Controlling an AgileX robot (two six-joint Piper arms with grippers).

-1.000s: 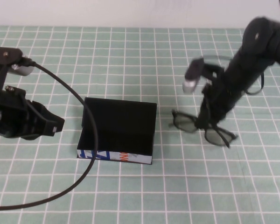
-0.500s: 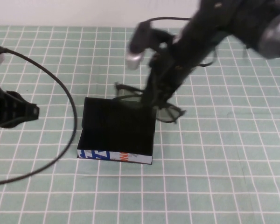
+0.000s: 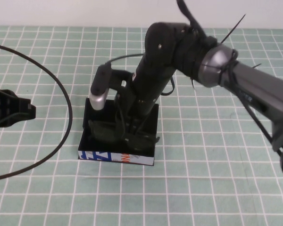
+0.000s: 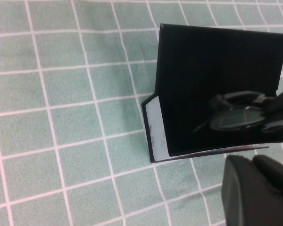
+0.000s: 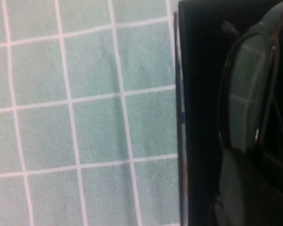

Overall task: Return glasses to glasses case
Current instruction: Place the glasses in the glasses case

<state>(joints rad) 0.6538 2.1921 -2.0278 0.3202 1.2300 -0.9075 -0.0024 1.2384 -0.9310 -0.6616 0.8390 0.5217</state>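
The black glasses case (image 3: pixel 115 157) lies open at the table's middle, its white printed front side facing me. My right gripper (image 3: pixel 132 126) is shut on the black glasses (image 3: pixel 114 132) and holds them above the case's open box. In the right wrist view a tinted lens (image 5: pixel 245 103) sits just over the case's black inside (image 5: pixel 198 117). In the left wrist view the glasses (image 4: pixel 238 115) show above the case (image 4: pixel 217 61). My left gripper (image 3: pixel 20 112) is shut and empty, well left of the case.
A black cable (image 3: pixel 68 113) loops across the green checked cloth between my left gripper and the case. My right arm (image 3: pixel 179 47) reaches in from the back right and covers the case's lid.
My right arm carried the glasses left from the table beside the case, over the lid, and still holds them above the case. My left gripper drew back to the left.
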